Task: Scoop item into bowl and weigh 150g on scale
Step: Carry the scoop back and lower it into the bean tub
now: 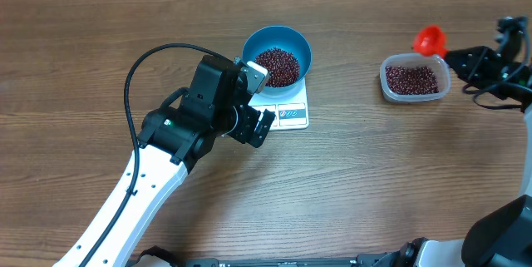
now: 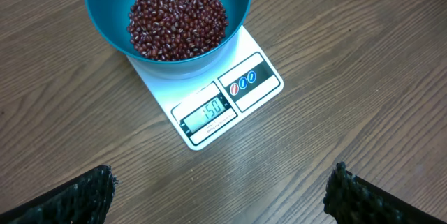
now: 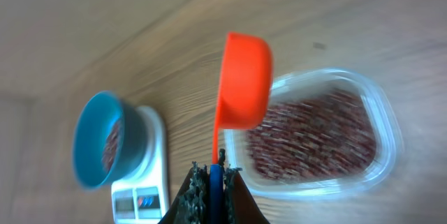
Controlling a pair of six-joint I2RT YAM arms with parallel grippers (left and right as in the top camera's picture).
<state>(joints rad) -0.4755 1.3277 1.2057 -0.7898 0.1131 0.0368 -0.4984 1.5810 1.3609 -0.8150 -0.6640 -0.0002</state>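
Holding my left pincer (image 2: 220, 199) wide apart, bowl (image 2: 236, 16) of beans (image 2: 178, 18) on the scale (image 2: 209, 116) just ahead; my right pincer (image 3: 214, 176) clamps the scoop (image 3: 244, 81).

A round teal-blue bowl (image 2: 239, 4) is seen standing on a flat white kitchen scale (image 2: 157, 77), and a heap of small dark red-brown beans (image 2: 178, 18) is held in it. On the display (image 2: 208, 110) 150 is shown, with a printed panel (image 2: 244, 81) just beside it. The scale is set on a wood-grain table (image 2: 349, 98). The left gripper (image 2: 223, 196) is spread wide, its dark fingertips (image 2: 77, 197) kept apart from the scale.
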